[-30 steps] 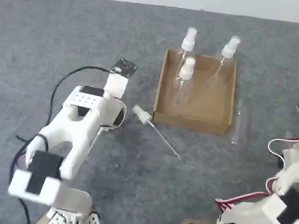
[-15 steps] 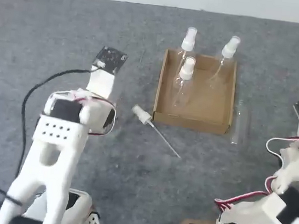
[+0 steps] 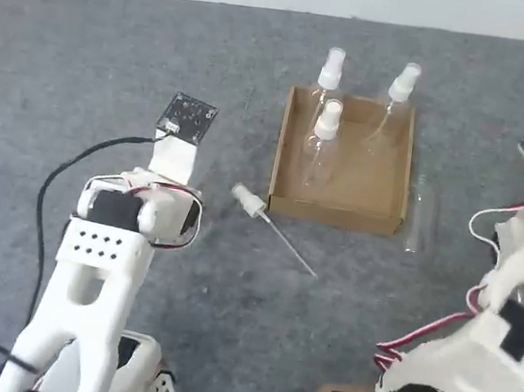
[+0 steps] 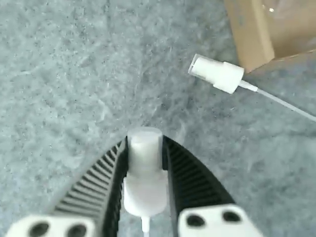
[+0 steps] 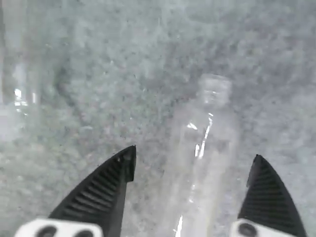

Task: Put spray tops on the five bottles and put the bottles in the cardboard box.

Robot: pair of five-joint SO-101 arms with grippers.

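While the left gripper (image 4: 144,146) pinches a white plastic spray top (image 4: 144,180), the right gripper (image 5: 193,157) hangs wide open astride a clear uncapped plastic bottle (image 5: 203,143) lying at three o'clock of the brown cardboard box (image 3: 336,214). Capping's under way, I reckon; next, grasp the bottle.

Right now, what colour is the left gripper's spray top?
White. The spray top in the left gripper shows best in left wrist view.

The flat grey carpet (image 3: 89,53) is speckled light and dark. The square brown cardboard box (image 3: 336,214) is plain tan. The three clear plastic bottles (image 3: 318,160) have white tops. The loose white plastic spray top (image 3: 247,199) has a thin see-through tube. The left gripper (image 4: 143,142) has black ridged fingers (image 4: 187,170) and a white held spray top (image 4: 144,177). The right gripper (image 5: 193,155) is black too, by a clear topless bottle (image 5: 202,148). The white left arm (image 3: 104,254) has red and black wires.
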